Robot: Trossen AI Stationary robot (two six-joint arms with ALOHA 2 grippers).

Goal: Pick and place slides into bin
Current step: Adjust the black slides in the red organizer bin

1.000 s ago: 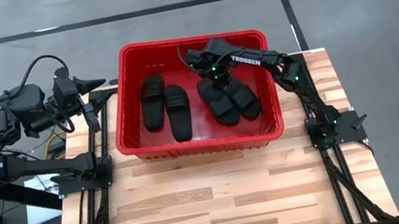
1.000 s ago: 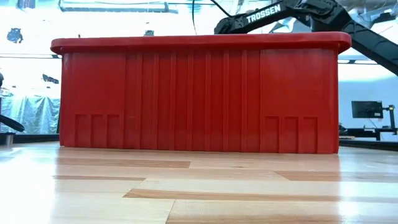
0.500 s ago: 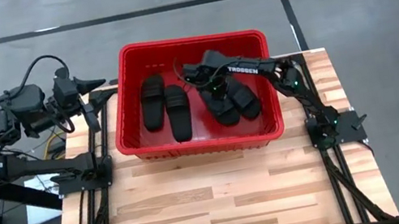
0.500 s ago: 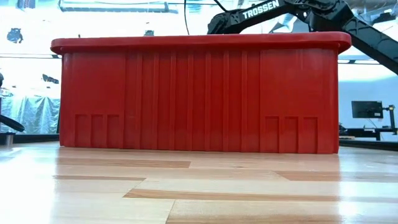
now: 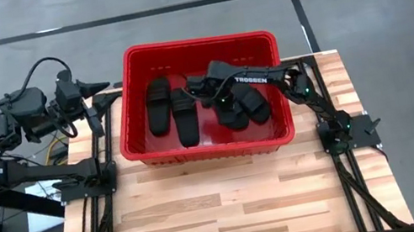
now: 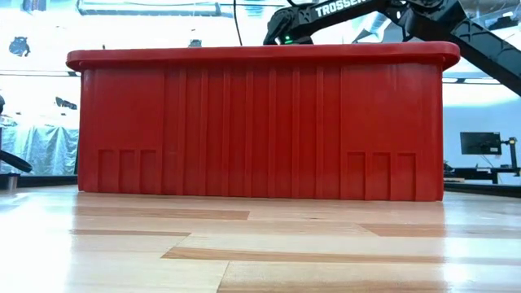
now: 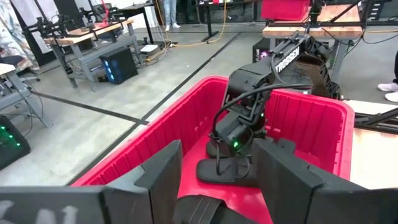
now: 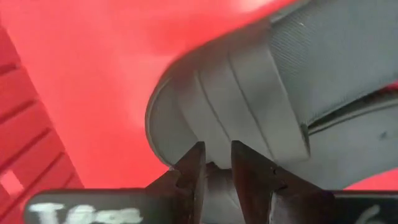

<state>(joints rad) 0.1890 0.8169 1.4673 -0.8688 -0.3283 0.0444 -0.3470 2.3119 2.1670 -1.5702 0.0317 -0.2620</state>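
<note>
The wooden table (image 5: pixel 231 205) carries the red bin (image 5: pixel 197 47) at its far edge. The low view shows only the bin's solid front wall, while the high view looks inside: four black slides (image 5: pixel 172 109) lie on its floor, two side by side at the left and two at the right. The right arm (image 5: pixel 297 83) reaches over the bin's right wall, its gripper (image 5: pixel 200 86) now nearer the bin's middle than a second ago. The right wrist view shows its fingers (image 8: pixel 193 167) nearly together against a slide's edge (image 8: pixel 249 93). The left gripper (image 5: pixel 92 92) waits outside the bin, fingers apart.
</note>
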